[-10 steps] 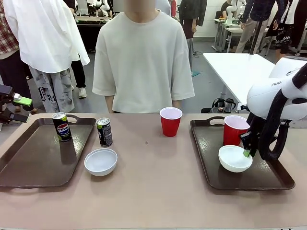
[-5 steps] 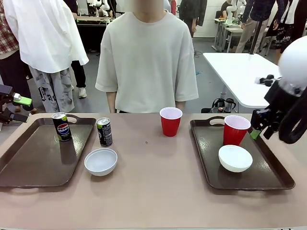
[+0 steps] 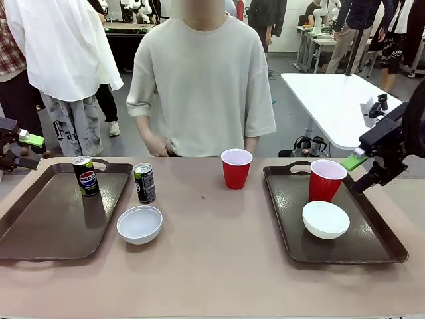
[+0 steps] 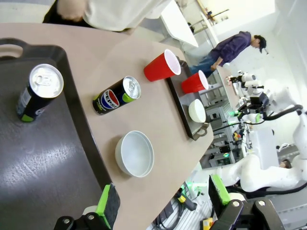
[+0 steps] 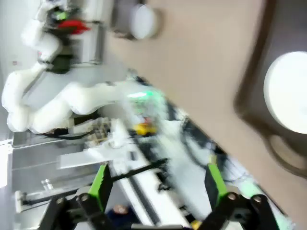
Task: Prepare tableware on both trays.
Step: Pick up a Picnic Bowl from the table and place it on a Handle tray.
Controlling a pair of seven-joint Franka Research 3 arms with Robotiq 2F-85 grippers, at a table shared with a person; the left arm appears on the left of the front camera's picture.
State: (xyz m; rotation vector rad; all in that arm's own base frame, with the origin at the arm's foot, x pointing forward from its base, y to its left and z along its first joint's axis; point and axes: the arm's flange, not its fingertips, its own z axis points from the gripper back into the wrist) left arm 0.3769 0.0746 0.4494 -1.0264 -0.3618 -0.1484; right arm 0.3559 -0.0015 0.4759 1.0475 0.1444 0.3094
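Cup [image 3: 325,179] and bowl [image 3: 325,220] are set on the right tray [image 3: 393,247], a can [image 3: 85,175] on the left tray [image 3: 43,229]; three pieces are left. Left gripper [image 3: 29,151] and right gripper [image 3: 359,176] jaws are spread.

Lab-type open workroom: beyond the long beige table [image 3: 219,272], a white rectangular worktable [image 3: 329,100], standing people [image 3: 60,53], bare grey floor [image 3: 287,126].

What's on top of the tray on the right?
A red cup and a white bowl stand on the tray. The tray floor beneath them is bare.
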